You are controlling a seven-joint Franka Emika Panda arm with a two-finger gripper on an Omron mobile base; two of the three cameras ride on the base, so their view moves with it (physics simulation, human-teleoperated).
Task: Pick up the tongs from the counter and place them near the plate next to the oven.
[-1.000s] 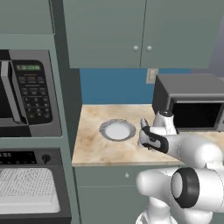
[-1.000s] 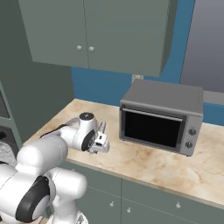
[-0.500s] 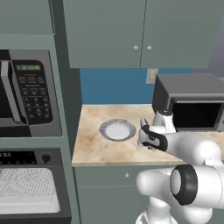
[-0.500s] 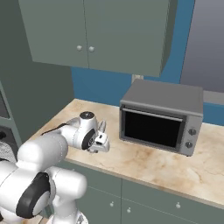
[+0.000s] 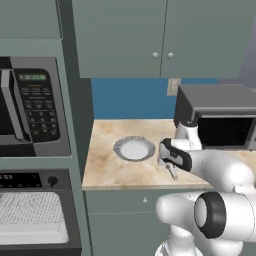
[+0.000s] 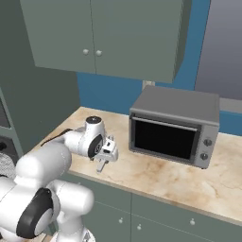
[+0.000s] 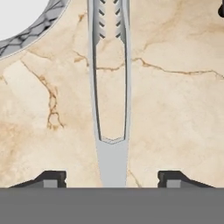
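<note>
Silver-grey tongs (image 7: 111, 87), beige brown-veined marble worktop (image 7: 175, 109), grey-patterned plate (image 7: 30, 26) rim

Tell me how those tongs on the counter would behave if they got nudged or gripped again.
The tongs look like thin metal, so probably light and stiff, though the two long arms may flex toward each other when squeezed. Lying flat on the smooth counter, they would likely slide, not roll. The finish looks slick; open gripper pads could slip.

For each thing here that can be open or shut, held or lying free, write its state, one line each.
gripper: open, fingers apart either side of the tongs.
tongs: lying flat on the counter, not gripped.
plate: empty, resting on the counter.
toaster oven: door shut.
upper cabinets: doors shut.
</note>
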